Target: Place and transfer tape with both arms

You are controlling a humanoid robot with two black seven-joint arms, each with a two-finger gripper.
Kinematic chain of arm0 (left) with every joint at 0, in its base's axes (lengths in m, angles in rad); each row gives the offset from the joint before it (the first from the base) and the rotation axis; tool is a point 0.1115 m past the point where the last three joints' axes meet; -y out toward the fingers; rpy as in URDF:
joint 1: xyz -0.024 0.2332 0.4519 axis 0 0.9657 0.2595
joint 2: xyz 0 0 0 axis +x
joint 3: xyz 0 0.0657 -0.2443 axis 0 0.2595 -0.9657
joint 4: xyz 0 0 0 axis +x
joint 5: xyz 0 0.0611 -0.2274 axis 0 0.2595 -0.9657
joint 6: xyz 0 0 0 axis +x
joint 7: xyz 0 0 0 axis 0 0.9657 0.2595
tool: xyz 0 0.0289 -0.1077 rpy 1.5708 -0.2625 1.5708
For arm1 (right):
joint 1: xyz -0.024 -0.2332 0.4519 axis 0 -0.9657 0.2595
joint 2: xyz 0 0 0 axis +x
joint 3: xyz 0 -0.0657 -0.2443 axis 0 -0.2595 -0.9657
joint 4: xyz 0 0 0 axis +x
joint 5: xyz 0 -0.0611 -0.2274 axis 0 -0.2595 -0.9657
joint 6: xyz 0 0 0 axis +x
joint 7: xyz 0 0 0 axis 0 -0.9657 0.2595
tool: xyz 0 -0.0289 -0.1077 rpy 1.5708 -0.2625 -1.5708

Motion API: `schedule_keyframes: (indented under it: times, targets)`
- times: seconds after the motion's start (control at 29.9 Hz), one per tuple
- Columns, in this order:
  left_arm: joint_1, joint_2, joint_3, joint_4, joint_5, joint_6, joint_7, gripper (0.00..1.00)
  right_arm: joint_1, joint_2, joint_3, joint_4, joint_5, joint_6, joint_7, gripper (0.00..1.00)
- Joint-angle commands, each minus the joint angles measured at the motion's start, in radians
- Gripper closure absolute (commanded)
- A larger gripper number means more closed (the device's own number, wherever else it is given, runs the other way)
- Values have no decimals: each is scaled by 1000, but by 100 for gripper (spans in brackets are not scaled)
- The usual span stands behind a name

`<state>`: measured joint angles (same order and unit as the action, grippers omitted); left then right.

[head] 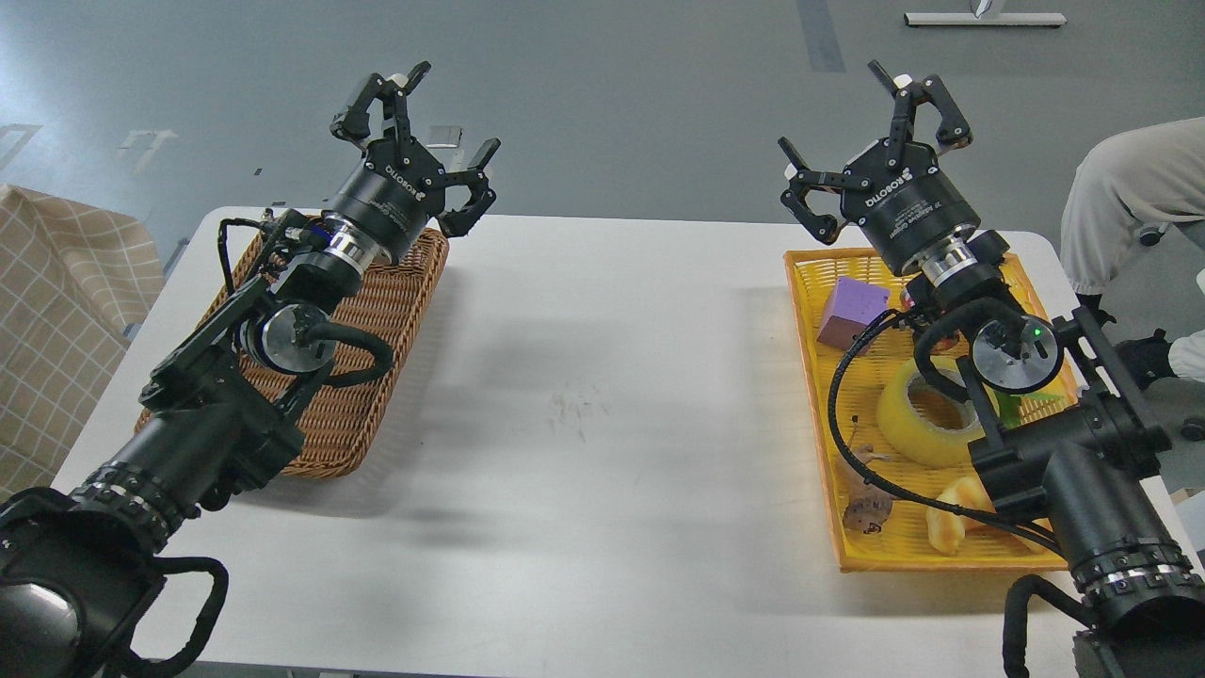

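Note:
The tape [927,414], a wide yellowish translucent roll with a grey-white core, lies flat in the yellow tray [810,320] at the right, partly hidden behind my right arm. My right gripper [871,141] is open and empty, raised above the tray's far end, well beyond the tape. My left gripper [419,146] is open and empty, raised above the far end of the brown wicker basket [377,377] at the left.
In the yellow tray are also a purple block [850,313], a golden croissant [946,523], a brown object [866,504] and a green thing [1012,407]. A checkered cloth [56,311] is at the left. A person's leg [1130,188] is at the right.

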<state>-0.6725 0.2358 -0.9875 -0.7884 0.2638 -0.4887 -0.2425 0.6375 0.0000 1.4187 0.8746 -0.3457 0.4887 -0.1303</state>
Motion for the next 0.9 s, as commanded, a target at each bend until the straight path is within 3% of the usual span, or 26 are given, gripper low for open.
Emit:
schedule_keyframes:
  times: [0.0, 0.87]
  targets:
    - [-1, 0, 0, 0, 0, 0, -1, 2, -1, 0, -1, -2, 1, 0, 4, 0]
    - [-4, -16, 0, 0, -2, 0, 0, 2, -36, 0, 0, 47, -1, 0, 0, 0]
